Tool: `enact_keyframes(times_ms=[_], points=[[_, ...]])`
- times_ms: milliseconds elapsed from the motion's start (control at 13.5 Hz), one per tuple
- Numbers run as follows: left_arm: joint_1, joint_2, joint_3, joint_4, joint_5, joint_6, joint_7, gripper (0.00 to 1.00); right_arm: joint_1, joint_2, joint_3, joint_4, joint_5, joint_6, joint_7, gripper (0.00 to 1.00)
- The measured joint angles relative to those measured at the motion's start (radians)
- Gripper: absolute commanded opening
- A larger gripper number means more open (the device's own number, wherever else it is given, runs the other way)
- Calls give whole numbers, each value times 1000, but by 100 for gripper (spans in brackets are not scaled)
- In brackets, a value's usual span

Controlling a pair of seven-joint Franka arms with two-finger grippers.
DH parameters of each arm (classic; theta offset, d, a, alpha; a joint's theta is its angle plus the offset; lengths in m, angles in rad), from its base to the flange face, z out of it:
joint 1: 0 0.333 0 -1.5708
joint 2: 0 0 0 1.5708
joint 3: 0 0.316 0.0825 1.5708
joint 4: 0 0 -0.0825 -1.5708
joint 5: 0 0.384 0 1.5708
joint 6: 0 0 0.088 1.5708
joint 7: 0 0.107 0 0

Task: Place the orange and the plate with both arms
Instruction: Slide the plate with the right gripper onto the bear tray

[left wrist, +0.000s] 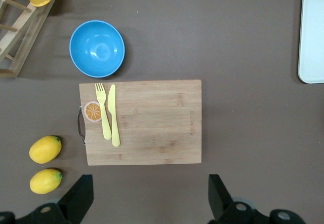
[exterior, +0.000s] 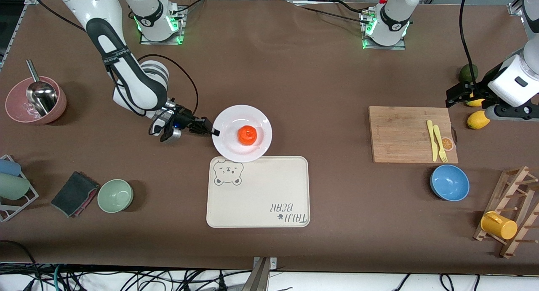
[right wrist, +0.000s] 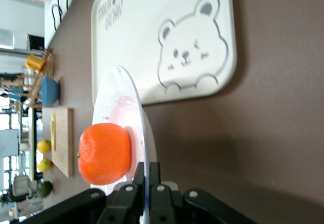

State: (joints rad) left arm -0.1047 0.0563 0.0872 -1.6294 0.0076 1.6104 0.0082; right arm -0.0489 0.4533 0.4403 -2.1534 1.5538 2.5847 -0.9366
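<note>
The white plate (exterior: pixel 242 133) is held above the table, its near rim over the edge of the cream bear-print tray (exterior: pixel 258 192). The reddish-orange orange (exterior: pixel 247 135) sits in the middle of the plate. My right gripper (exterior: pixel 212 131) is shut on the plate's rim at the right arm's side; the right wrist view shows its fingers (right wrist: pixel 139 176) pinching the rim of the plate (right wrist: pixel 136 127), with the orange (right wrist: pixel 104 153) on it. My left gripper (left wrist: pixel 149 196) is open and empty, up over the table beside the wooden cutting board (left wrist: pixel 142 121).
A yellow knife and fork (exterior: pixel 436 140) lie on the board (exterior: pixel 410 134). Two lemons (exterior: pixel 478 119) and a green fruit (exterior: pixel 468 72) lie by the left arm. A blue bowl (exterior: pixel 449 182), mug rack (exterior: pixel 507 217), green bowl (exterior: pixel 115 195), folded cloth (exterior: pixel 75 193) and pink bowl with ladle (exterior: pixel 36 100) stand around.
</note>
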Motion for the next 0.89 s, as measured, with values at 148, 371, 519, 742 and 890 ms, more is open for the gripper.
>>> enact_keyframes(times_ms=[148, 371, 519, 742, 890], points=[[0, 1, 0, 0, 0, 0, 0, 100, 1, 24, 0, 71, -18, -1, 77, 0], [0, 2, 0, 0, 0, 0, 0, 100, 1, 124, 0, 222, -120, -1, 199, 0], [0, 2, 0, 0, 0, 0, 0, 100, 3, 223, 0, 341, -179, -1, 251, 0], [0, 3, 0, 0, 0, 0, 0, 100, 19, 366, -1, 504, -236, 1, 274, 0], [-1, 4, 0, 0, 0, -1, 0, 100, 24, 432, -2, 574, -264, 8, 276, 0]])
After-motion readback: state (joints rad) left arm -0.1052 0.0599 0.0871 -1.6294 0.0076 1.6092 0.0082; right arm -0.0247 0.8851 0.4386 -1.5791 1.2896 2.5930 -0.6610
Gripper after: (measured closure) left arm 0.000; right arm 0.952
